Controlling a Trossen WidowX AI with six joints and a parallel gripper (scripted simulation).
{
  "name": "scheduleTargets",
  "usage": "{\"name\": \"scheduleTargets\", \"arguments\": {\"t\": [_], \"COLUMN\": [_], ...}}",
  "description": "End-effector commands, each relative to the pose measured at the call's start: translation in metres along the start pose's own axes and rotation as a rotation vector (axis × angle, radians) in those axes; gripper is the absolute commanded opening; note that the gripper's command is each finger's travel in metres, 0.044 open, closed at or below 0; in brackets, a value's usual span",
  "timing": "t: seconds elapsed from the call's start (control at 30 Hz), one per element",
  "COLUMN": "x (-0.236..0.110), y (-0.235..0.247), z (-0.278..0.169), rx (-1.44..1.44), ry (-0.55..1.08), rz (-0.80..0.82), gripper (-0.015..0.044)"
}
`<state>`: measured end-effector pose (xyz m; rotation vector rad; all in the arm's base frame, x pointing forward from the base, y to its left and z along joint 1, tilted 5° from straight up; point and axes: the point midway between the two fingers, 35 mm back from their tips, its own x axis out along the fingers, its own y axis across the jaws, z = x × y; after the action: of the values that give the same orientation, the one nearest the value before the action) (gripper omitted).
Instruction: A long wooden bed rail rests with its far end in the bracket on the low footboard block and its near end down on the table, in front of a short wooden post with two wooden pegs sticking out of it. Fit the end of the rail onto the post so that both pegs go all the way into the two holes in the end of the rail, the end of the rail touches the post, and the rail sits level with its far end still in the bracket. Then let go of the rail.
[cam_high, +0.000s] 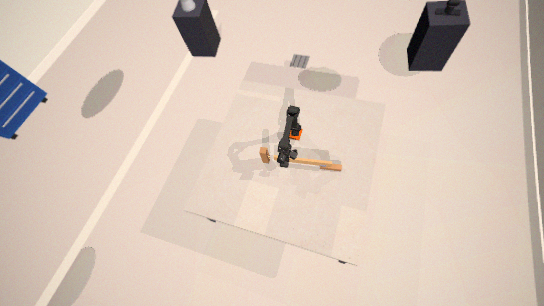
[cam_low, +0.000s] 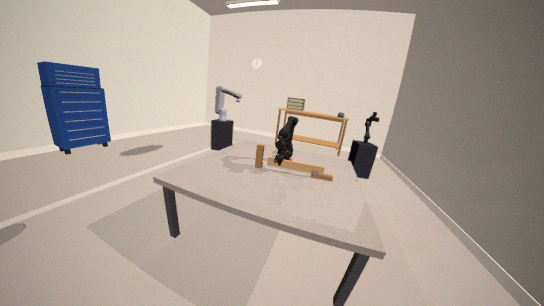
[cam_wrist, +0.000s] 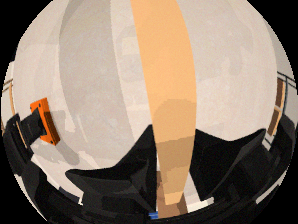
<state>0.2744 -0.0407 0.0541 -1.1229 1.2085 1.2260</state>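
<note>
The long light-wood rail (cam_high: 310, 161) (cam_low: 302, 167) (cam_wrist: 165, 65) runs from near the post to the low footboard block (cam_high: 335, 168) (cam_low: 324, 177). Its far end is at the grey bracket (cam_low: 314, 172); how deep it sits there is too small to tell. The short upright post (cam_high: 264, 155) (cam_low: 259, 156) stands just beyond the rail's near end, with a narrow gap between them. The pegs and the holes cannot be made out. My gripper (cam_high: 283, 163) (cam_low: 280, 161) (cam_wrist: 163, 126) is shut on the rail close to its near end, one finger on each side. Whether the rail is exactly level is unclear.
The arm's orange base part (cam_high: 296, 134) (cam_wrist: 46, 121) is on the table behind the rail. The table's front edge (cam_low: 220, 202) lies well in front of the rail. Dark pedestals with other arms, a wooden shelf and a blue cabinet stand away from the table.
</note>
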Motion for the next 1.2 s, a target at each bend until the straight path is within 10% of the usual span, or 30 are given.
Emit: {"name": "scheduleTargets", "arguments": {"t": [0.0,1.17], "x": [-0.002,-0.001], "y": [-0.001,-0.002], "z": [-0.002,-0.013], "rx": [-0.001,-0.001], "ry": [0.001,0.002], "rz": [-0.003,-0.003], "gripper": [0.0,0.0]}}
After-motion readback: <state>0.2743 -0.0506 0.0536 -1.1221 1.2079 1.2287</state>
